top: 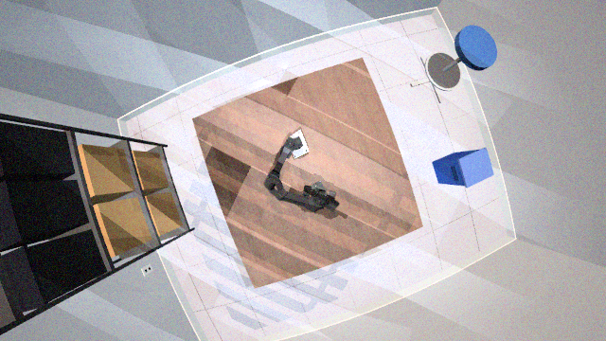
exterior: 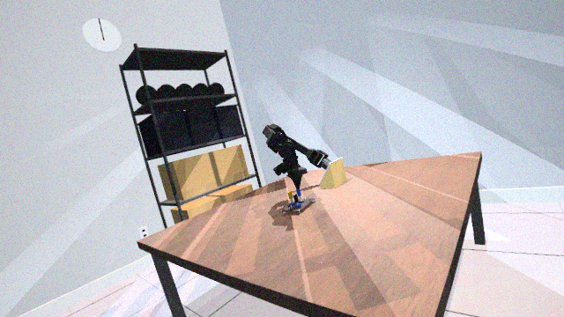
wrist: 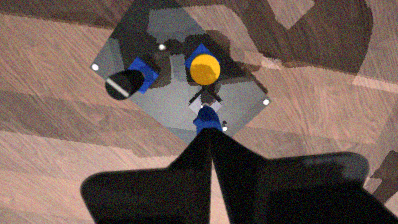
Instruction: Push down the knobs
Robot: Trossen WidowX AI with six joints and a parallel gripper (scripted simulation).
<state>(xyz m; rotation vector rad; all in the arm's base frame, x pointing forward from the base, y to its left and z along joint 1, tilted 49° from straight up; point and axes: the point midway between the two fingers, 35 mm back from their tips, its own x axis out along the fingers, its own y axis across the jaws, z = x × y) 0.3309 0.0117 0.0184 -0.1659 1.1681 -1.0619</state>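
The circuit board (exterior: pixel 308 202) (wrist: pixel 167 111) is a grey plate on the table. A yellow knob (exterior: pixel 290 195) (wrist: pixel 205 69) stands high over a blue potentiometer body. A black knob (wrist: pixel 120 91) with a white line stands beside another blue body (wrist: pixel 148 76). A blue knob (exterior: pixel 299 193) (wrist: pixel 207 120) stands near the board corner closest to the fingers. My gripper (exterior: pixel 299 187) (wrist: pixel 209 133) is shut and empty, pointing down, its closed tips at the top of the blue knob. Contact cannot be told for sure. In the top view the arm hides the board.
The wooden table (top: pixel 331 104) (exterior: pixel 374 238) carries the arm, whose base is at a pale yellow wedge block (exterior: pixel 336 174). A black shelf (top: pixel 73 175) (exterior: pixel 189 98), a blue stool (top: pixel 478 46) and a blue bin (top: pixel 477 168) stand off the table.
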